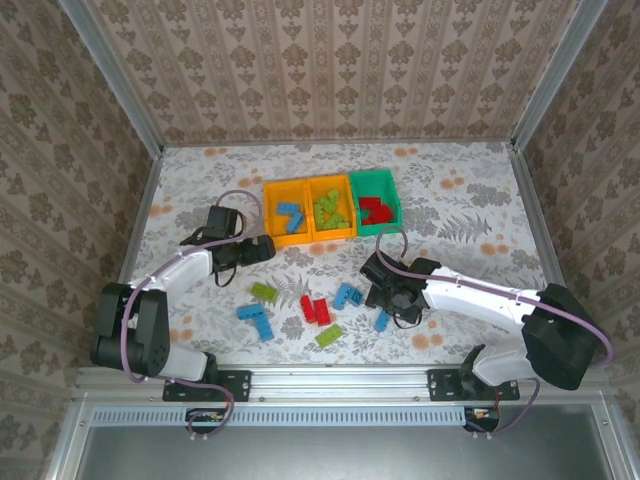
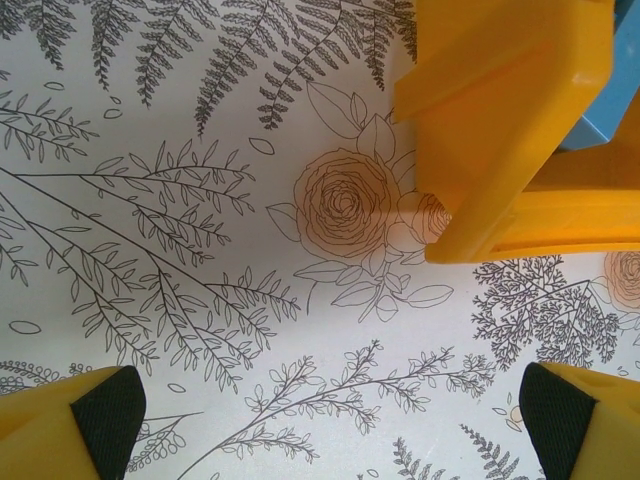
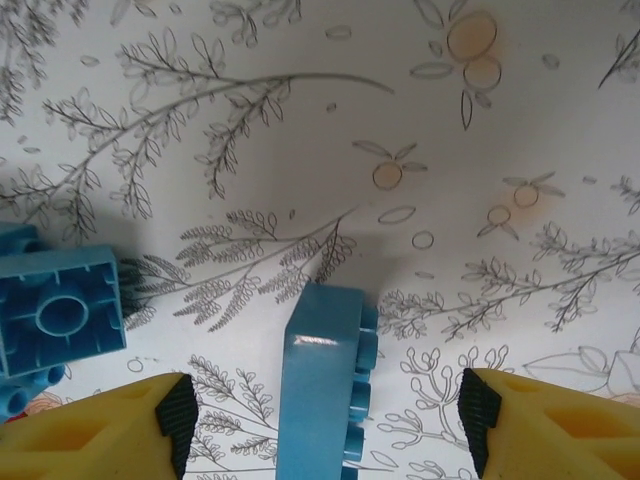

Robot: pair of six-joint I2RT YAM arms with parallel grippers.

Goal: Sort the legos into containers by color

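Three containers stand in a row at the back: two orange-yellow bins (image 1: 288, 212) (image 1: 330, 208) and a green bin (image 1: 376, 200), holding blue, lime green and red legos in that order. Several loose legos lie in front, among them a lime green one (image 1: 264, 292), a red one (image 1: 308, 305) and a blue one (image 1: 348, 294). My right gripper (image 1: 385, 305) (image 3: 328, 425) is open, its fingers on either side of a blue lego (image 3: 322, 380) (image 1: 383, 320) lying on its side, with gaps on both sides. My left gripper (image 1: 262, 248) (image 2: 330, 410) hangs open and empty beside the left bin's corner (image 2: 500, 120).
A second blue lego (image 3: 60, 310) lies upside down just left of my right gripper. A blue lego (image 2: 605, 110) shows inside the left bin. Walls with metal posts close in the floral table (image 1: 470, 200) at the back and sides. Bare cloth lies right of the bins.
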